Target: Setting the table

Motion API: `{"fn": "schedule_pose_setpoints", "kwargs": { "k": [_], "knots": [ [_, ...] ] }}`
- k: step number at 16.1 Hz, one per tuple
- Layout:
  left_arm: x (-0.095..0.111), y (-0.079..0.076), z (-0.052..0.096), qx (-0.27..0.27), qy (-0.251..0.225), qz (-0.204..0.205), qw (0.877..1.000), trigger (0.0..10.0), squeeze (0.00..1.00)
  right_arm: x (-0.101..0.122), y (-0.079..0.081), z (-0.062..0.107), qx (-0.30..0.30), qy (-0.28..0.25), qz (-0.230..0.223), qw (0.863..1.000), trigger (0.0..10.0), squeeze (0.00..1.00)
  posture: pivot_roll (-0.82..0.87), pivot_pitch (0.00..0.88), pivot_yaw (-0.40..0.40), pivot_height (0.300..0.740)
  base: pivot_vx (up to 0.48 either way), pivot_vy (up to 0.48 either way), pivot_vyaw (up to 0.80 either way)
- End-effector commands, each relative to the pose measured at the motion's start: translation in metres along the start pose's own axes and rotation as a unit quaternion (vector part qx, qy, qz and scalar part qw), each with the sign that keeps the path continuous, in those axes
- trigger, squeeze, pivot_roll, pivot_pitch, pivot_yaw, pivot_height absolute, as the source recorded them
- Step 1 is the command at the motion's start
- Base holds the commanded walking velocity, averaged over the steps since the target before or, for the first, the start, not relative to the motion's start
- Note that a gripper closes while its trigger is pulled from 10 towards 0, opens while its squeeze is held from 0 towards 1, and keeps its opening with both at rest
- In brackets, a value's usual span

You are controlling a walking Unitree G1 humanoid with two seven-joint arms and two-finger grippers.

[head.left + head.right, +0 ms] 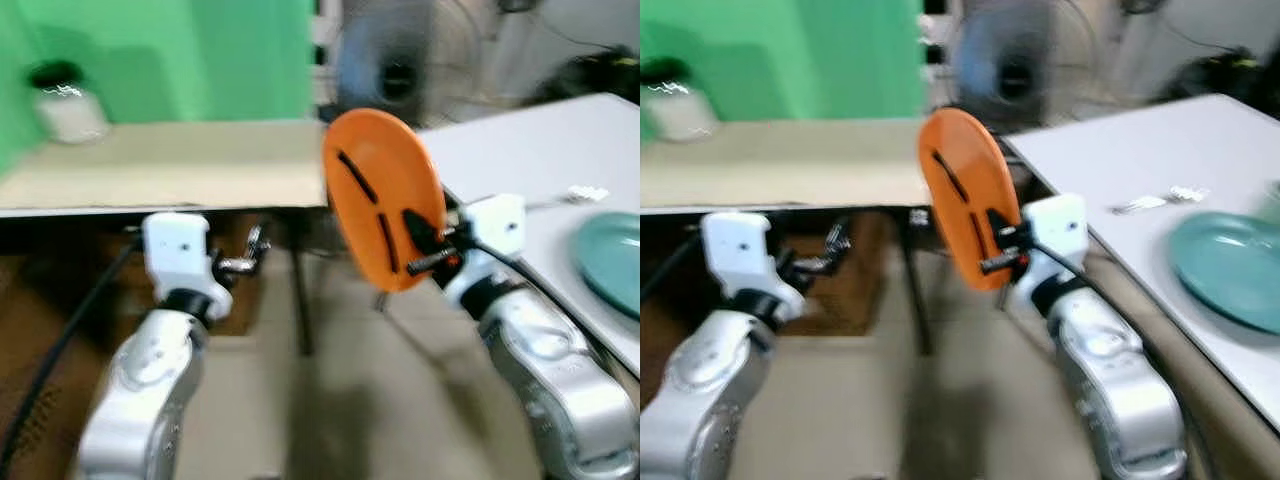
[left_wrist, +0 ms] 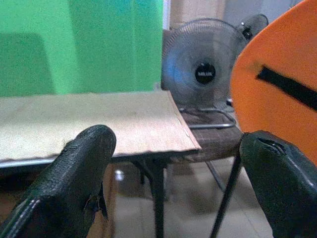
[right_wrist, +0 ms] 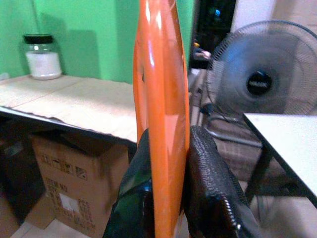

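An orange plate [image 1: 382, 195] stands on edge in the air between two tables, and my right gripper [image 1: 425, 245] is shut on its lower rim. In the right wrist view the plate [image 3: 161, 99] rises edge-on between the two black fingers [image 3: 210, 188]. My left gripper [image 2: 178, 188] is open with nothing between its fingers [image 2: 74, 183]; it hangs low in front of the tan table [image 1: 180, 165]. A teal plate [image 1: 612, 262] lies on the white table [image 1: 540, 150] at the right, with a piece of cutlery [image 1: 580, 196] beyond it.
A glass jar with a black lid [image 1: 65, 100] stands at the far left of the tan table. A floor fan [image 2: 200, 62] stands behind the gap between the tables. A cardboard box [image 3: 74, 188] sits under the tan table. A green wall is behind.
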State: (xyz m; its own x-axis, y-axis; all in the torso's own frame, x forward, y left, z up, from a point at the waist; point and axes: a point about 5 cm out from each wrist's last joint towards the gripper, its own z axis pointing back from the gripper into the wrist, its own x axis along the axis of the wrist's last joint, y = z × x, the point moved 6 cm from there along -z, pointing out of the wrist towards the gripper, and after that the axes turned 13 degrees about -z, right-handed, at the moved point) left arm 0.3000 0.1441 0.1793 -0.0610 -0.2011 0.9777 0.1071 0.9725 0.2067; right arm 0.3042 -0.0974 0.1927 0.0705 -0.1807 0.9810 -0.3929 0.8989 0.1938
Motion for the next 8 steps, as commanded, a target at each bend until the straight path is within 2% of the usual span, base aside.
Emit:
{"fn": "schedule_pose_setpoints", "kwargs": {
  "k": [1,3,8],
  "knots": [
    [0.003,-0.001,0.0,-0.001,-0.004,-0.001,1.0,10.0,0.0,0.012,0.0,0.001,0.0,-0.023,0.01,1.0,10.0,0.0,-0.13,0.0,0.015,0.74,0.0,0.0,-0.8],
    [0.002,-0.001,0.0,-0.001,-0.006,-0.008,1.0,10.0,0.0,0.012,-0.001,0.001,-0.001,-0.022,0.011,1.0,10.0,0.0,-0.13,0.0,0.018,0.74,0.0,0.0,-0.8],
    [0.002,0.002,0.0,0.001,-0.01,-0.012,1.0,10.0,0.0,0.012,-0.015,0.002,-0.036,-0.021,0.016,0.999,10.0,0.0,-0.13,0.0,0.014,0.74,0.0,0.0,-0.8]
  ]
}}
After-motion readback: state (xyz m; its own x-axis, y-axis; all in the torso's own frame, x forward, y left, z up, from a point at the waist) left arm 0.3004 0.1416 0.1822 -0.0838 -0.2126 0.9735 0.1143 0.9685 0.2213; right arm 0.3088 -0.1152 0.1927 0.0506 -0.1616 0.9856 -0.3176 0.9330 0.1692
